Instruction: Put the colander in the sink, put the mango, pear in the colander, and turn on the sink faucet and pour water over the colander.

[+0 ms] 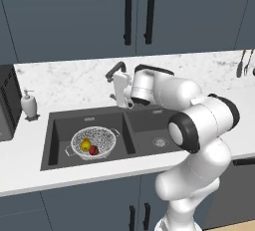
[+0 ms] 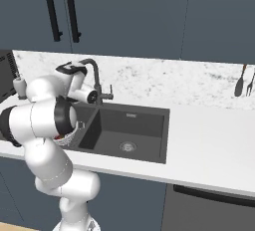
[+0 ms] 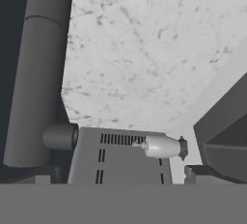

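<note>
The colander (image 1: 93, 142) sits in the left basin of the dark sink (image 1: 52, 140), with the yellow pear (image 1: 85, 145) and the red mango (image 1: 93, 150) inside it. The sink faucet (image 1: 115, 69) rises behind the divider, and no water shows at its spout. My gripper (image 1: 118, 95) hovers up beside the faucet's spout, open and holding nothing. In the hand view the faucet's spout arm is close on the left with its nozzle stub (image 3: 60, 136) low down, and the fingertips (image 3: 193, 174) are spread wide. The arm hides most of the colander (image 2: 69, 136) in the right base view.
A white soap dispenser (image 1: 28, 103) stands left of the sink beside a dark appliance (image 1: 6, 108). The right basin drain (image 1: 160, 141) lies under my arm. Utensils (image 1: 243, 63) hang on the back wall at the far right. Upper cabinets with black handles (image 1: 128, 12) hang above.
</note>
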Tool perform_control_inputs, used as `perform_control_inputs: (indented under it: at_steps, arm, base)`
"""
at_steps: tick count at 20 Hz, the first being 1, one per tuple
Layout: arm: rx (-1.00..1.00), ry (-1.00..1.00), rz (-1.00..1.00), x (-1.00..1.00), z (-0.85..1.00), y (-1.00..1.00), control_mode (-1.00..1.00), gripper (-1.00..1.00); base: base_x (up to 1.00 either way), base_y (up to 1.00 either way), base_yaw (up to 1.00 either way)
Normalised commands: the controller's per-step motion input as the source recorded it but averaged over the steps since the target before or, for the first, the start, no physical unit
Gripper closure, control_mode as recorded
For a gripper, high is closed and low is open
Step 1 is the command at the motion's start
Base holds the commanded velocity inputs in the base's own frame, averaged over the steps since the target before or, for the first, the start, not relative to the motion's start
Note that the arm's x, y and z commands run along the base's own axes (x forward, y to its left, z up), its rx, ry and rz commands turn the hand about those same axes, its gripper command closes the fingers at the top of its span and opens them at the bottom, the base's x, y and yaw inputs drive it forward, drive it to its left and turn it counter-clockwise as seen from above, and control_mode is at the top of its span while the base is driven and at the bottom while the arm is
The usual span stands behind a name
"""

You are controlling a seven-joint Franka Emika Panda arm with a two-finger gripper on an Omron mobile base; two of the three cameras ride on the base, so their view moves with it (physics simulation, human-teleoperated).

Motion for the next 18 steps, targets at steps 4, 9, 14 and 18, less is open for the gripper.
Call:
perform_control_inputs:
  at_steps: [4,9,14,18]
  arm:
    - [0.03,0.04,-0.01,0.25,0.00,-0.21,-1.00,-1.00]
    - [0.04,0.05,0.00,0.19,0.00,-0.30,-1.00,-1.00]
    - [0.03,0.07,0.00,0.22,0.00,-0.34,-1.00,-1.00]
    - [0.01,0.10,0.00,0.26,0.00,-0.28,-1.00,-1.00]
  base:
    - [0.00,0.00,0.00]
    - [0.00,0.00,0.00]
    - [0.00,0.00,0.00]
    - [0.00,0.00,0.00]
